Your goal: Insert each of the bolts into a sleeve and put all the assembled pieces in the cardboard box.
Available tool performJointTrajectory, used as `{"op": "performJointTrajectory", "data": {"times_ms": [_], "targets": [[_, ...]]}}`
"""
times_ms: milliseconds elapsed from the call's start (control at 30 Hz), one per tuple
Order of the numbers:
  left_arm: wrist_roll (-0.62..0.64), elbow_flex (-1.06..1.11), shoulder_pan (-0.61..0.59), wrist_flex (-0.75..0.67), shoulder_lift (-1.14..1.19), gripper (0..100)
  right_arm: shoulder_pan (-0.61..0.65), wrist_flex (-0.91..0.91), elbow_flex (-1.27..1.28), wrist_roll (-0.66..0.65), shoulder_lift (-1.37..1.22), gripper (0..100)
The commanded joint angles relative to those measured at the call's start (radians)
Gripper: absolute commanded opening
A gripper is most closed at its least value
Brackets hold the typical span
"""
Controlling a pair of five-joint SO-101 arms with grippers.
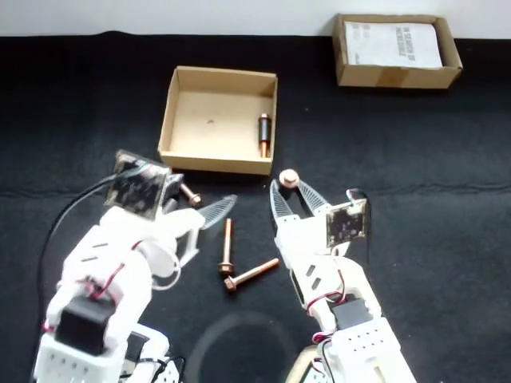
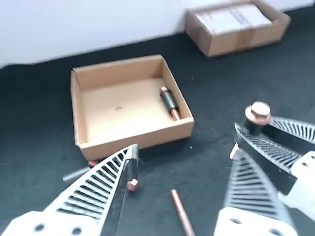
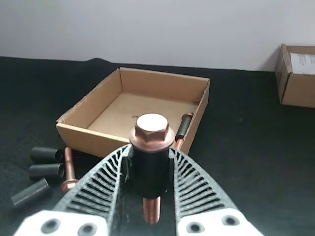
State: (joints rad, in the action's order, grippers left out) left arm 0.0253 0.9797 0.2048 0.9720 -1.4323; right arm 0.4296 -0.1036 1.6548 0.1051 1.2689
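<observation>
My right gripper [image 1: 289, 190] [image 3: 150, 153] is shut on a black sleeve [image 3: 149, 172] with a copper bolt [image 3: 152, 131] through it. It holds the piece upright just in front of the cardboard box [image 1: 172, 120] [image 3: 88, 132]. One assembled piece [image 1: 263, 135] [image 2: 169, 102] lies inside the box by its right wall. My left gripper [image 1: 196, 204] [image 2: 184, 152] is open, high in front of the box, above a loose bolt [image 1: 190, 194] [image 2: 132, 185]. Two loose bolts [image 1: 227, 246] [image 1: 252, 274] lie between the arms. Three loose sleeves [image 3: 47, 155] [image 3: 47, 171] [image 3: 29, 192] lie near the box's front corner.
A second cardboard box [image 1: 397, 49] [image 2: 236, 27] holding a printed sheet stands at the back right. The black mat [image 1: 415, 144] is bare to the right of the task box. The two grippers are close together in front of the box.
</observation>
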Motion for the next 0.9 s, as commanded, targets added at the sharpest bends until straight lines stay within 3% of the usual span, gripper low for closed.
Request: {"op": "performJointTrajectory", "data": {"times_ms": [0,67,133,267,500,767,867], "targets": [[-0.003,0.041,-0.067,0.006,-0.096,9,-0.002,0.079,-0.11,0.018,0.001,0.7],[-0.003,0.079,-0.119,0.005,-0.157,0,-0.002,0.147,-0.168,0.069,0.001,0.7],[-0.003,0.116,-0.168,0.005,-0.213,4,-0.007,0.225,-0.236,0.097,-0.001,0.7],[0.0,0.209,-0.283,-0.005,-0.318,1,-0.004,0.354,-0.372,0.1,-0.025,0.7],[0.002,0.479,-0.483,-0.233,-0.38,1,-0.007,0.509,-0.713,0.1,-0.308,0.7],[0.002,0.716,-0.513,-0.433,-0.38,1,-0.002,0.645,-1.199,0.1,-0.771,0.7],[0.003,0.716,-0.526,-0.431,-0.375,1,-0.002,0.717,-1.399,0.1,-0.949,0.7]]}}
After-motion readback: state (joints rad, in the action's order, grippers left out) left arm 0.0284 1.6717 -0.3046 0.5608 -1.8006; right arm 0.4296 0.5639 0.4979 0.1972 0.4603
